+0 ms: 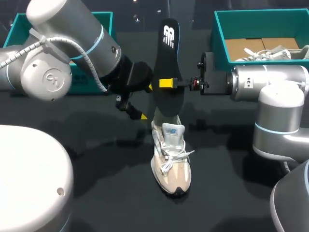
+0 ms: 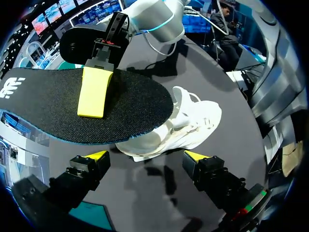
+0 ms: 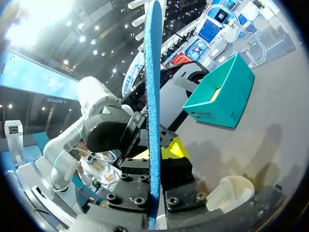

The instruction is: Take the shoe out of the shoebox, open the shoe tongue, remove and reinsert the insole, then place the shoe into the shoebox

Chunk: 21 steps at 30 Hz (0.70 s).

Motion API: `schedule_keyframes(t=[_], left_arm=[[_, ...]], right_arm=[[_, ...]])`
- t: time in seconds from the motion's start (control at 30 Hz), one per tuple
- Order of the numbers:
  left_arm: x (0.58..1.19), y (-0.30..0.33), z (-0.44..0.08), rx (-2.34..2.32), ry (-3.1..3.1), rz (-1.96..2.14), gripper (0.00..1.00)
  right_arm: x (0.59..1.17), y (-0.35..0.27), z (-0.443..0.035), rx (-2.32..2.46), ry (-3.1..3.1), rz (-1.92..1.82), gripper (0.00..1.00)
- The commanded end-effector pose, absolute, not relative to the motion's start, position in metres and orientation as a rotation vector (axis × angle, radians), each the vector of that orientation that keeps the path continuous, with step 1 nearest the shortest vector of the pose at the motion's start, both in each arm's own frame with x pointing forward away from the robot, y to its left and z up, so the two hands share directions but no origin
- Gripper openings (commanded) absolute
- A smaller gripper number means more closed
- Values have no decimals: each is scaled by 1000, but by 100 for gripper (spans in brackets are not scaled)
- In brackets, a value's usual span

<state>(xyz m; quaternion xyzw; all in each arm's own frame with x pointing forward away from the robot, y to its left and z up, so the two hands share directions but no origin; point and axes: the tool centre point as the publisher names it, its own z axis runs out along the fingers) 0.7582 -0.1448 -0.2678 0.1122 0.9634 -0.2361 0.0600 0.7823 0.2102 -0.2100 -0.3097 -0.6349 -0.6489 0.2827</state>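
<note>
The black insole (image 1: 167, 72) stands on end at the upper middle of the head view. Its lower tip comes down to the collar of the shoe (image 1: 170, 157); whether it is inside the shoe cannot be told. The right gripper (image 1: 166, 83) comes in level from the right and is clamped across the insole's middle, one yellow finger flat on the black face. In the right wrist view the insole's blue edge (image 3: 153, 96) runs straight up between that gripper's (image 3: 154, 166) two fingers.

The shoe, white and beige with loose laces, sits upright on the dark table (image 1: 96, 159) at the lower middle of the frame, toe toward the bottom edge.

The left gripper (image 1: 146, 101) hangs just left of the insole. Its fingers are spread wide and hold nothing. In its own view the shoe (image 2: 193, 121) and the insole (image 2: 130, 104) lie ahead of its fingers (image 2: 96, 155).

A teal shoebox (image 1: 219, 38) at the upper right holds brown card and a second pale shoe (image 1: 270, 50). Another teal box (image 1: 19, 24) at the upper left is mostly hidden by the left arm.
</note>
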Motion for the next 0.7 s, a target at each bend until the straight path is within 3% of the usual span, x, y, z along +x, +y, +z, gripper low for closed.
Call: schedule_keyframes(t=[0.03,0.7], left_arm=[[759,-146,-268,341,2918,-710,100],[762,-143,-334,299,3003,-658,100]], right_arm=[[782,212,-210,-831,-1702,-1736,0],[808,229,-244,-642,-1578,-1901,0]])
